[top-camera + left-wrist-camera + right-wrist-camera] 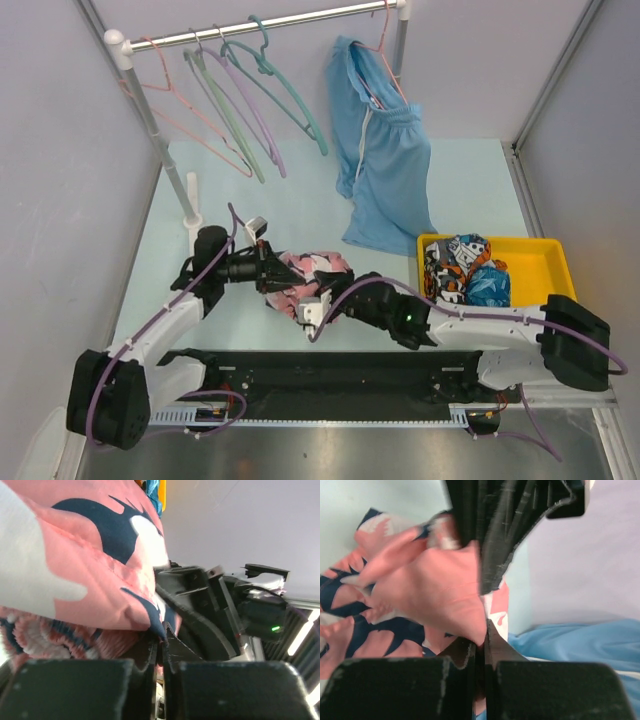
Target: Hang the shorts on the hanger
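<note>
Both grippers are clamped on the shorts (300, 275), which sit bunched just above the table (470, 190) between the two arms, near the front edge.

The left gripper (162, 650) has its jaws together on a folded edge. The right gripper (480, 650) is pinched shut on a pink fold. The hanger (300, 110) hangs on the rail (270, 25) at the back, well apart from the cloth.

**Risks**
- Each pinch appears to take only a thin fold, so a pull apart could slip the fabric from one jaw.
- The grippers sit very close together, so they may collide or trap the same layer.
- I cannot tell from the wrist views whether either holds the waistband. A wrong hold would leave the garment crumpled for hanging.
- The hanger hangs loose beside other hangers and may swing or snag.

**Materials**
- The shorts are soft, thin pink cloth with navy and white blotches, and a ribbed, gathered band shows in the left wrist view.
- The hanger is thin teal plastic with a hooked top and curved shoulders.
</note>
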{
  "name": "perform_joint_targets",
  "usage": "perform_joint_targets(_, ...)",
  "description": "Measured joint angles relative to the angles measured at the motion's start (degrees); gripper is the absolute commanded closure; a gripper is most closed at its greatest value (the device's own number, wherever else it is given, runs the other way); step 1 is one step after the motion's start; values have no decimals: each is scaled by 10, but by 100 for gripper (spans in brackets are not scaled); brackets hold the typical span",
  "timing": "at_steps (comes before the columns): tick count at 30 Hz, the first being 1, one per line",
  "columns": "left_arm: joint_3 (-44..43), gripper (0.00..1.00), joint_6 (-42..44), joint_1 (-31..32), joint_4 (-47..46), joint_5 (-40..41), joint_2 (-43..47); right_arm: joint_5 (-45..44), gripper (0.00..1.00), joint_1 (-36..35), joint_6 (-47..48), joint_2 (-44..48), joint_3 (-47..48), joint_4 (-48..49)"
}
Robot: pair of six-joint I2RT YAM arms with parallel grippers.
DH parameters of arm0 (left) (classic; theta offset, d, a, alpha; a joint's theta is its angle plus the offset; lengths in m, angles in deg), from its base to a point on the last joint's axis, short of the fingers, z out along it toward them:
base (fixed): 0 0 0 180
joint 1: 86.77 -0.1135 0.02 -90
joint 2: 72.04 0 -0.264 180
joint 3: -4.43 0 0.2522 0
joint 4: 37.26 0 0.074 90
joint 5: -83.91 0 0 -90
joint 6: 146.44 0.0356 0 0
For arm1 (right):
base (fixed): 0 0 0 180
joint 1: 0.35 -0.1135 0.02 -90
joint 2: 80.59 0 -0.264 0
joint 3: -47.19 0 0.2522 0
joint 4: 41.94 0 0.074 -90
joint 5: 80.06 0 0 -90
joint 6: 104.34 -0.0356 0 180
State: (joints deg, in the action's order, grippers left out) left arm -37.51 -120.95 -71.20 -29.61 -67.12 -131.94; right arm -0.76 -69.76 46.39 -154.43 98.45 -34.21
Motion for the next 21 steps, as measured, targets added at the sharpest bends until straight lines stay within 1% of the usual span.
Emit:
perform_joint_targets(1, 0, 42, 5, -2, 5, 2, 6, 9, 100, 7, -15, 3, 13, -18)
perform_joint_targets(2, 0, 33, 12, -3, 9, 3, 11, 20, 100, 15, -31, 8, 28, -44)
perform_joint_targets(3, -3, 21, 22, -3, 23, 5, 20, 54, 100, 33, -59, 18, 55, -94)
perform_joint_targets(4, -9, 16, 39, -4, 40, 7, 27, 91, 100, 55, -86, 31, 81, -137)
perform_joint_targets(6, -35, 10, 90, -6, 103, 11, 35, 159, 100, 101, -124, 62, 129, -222)
perform_joint_targets(7, -52, 9, 118, -8, 134, 16, 37, 187, 100, 119, -136, 72, 149, -254)
perform_joint_targets(8, -84, 8, 173, -12, 189, 28, 40, 238, 100, 150, -155, 84, 185, -317)
perform_joint_targets(10, -114, 4, 225, -21, 234, 41, 52, 287, 100, 174, -171, 88, 216, -372)
perform_joint_targets(11, -139, 2, 280, -30, 275, 59, 79, 351, 100, 202, -190, 85, 245, -432)
perform_joint_targets(12, -147, 2, 299, -32, 287, 65, 93, 372, 100, 210, -196, 83, 251, -450)
perform_joint_targets(14, -168, 0, 367, -36, 324, 96, 157, 452, 100, 251, -223, 68, 272, -516)
perform_joint_targets(15, -173, 0, 386, -36, 332, 102, 177, 469, 100, 262, -230, 63, 276, -530)
perform_joint_targets(16, -182, 0, 420, -36, 344, 110, 210, 505, 100, 287, -242, 50, 283, -559)
perform_joint_targets(19, -225, 0, 562, -36, 406, 113, 275, 584, 100, 332, -260, 17, 299, -615)
perform_joint_targets(21, -277, 0, 702, -35, 465, 100, 282, 632, 100, 352, -272, -2, 309, -641)
